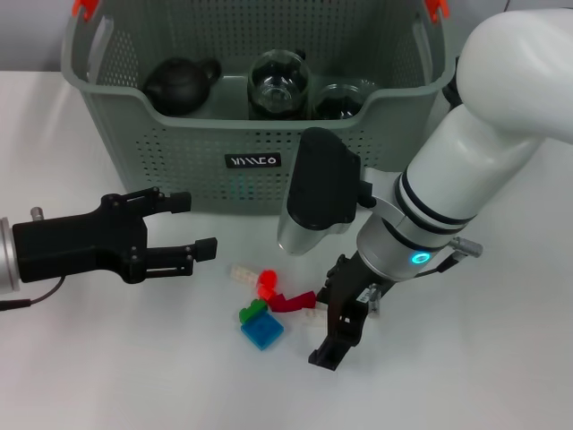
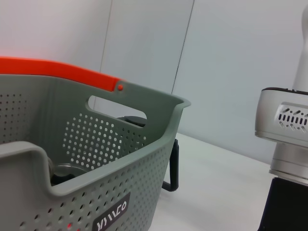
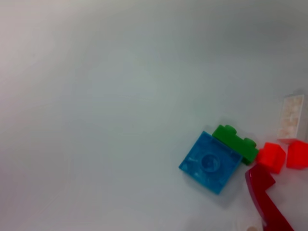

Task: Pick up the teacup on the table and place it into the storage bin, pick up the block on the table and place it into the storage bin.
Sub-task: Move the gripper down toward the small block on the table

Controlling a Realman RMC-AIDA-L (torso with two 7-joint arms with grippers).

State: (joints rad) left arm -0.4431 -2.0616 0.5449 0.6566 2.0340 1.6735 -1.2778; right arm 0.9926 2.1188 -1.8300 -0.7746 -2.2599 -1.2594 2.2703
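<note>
Head view: left gripper (image 1: pixel 193 224) spread wide, empty, before storage bin (image 1: pixel 161 152) holding dark teapot (image 1: pixel 179 85); right gripper (image 1: pixel 345 318) low, fingers unclear, blocks (image 1: pixel 264 309) just beside. Left wrist: bin wall close. Right wrist: blue block (image 3: pixel 210 162) touching green block (image 3: pixel 236 142)

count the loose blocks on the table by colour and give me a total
Blue block: 1
Green block: 1
Bright red blocks: 2
Dark red block: 1
Clear white blocks: 2, one partly hidden by the right tool
Total: 7

Storage bin (image 2: pixel 96 168) with orange-red handle clip (image 2: pixel 57 72)
</note>
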